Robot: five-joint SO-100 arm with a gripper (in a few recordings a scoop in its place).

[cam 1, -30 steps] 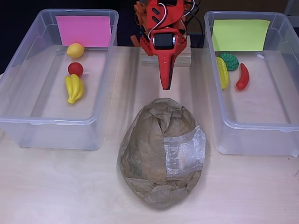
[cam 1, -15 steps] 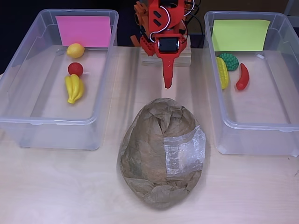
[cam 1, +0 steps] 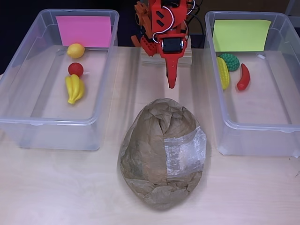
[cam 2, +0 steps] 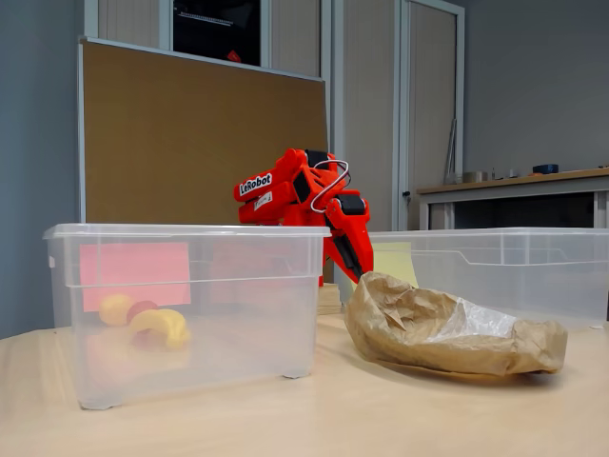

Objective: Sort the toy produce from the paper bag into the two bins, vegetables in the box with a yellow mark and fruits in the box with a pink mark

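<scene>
- Overhead, the red gripper (cam 1: 171, 84) points down with its fingers pressed together, holding nothing.
- The crumpled paper bag (cam 1: 162, 152) lies just below its tip, apart.

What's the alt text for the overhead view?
A red gripper, shut and empty, points down at a crumpled paper bag lying between two clear bins. The pink-marked bin holds a lemon, a red ball-shaped fruit and bananas; the yellow-marked bin holds corn, a green vegetable and a red pepper.
</scene>
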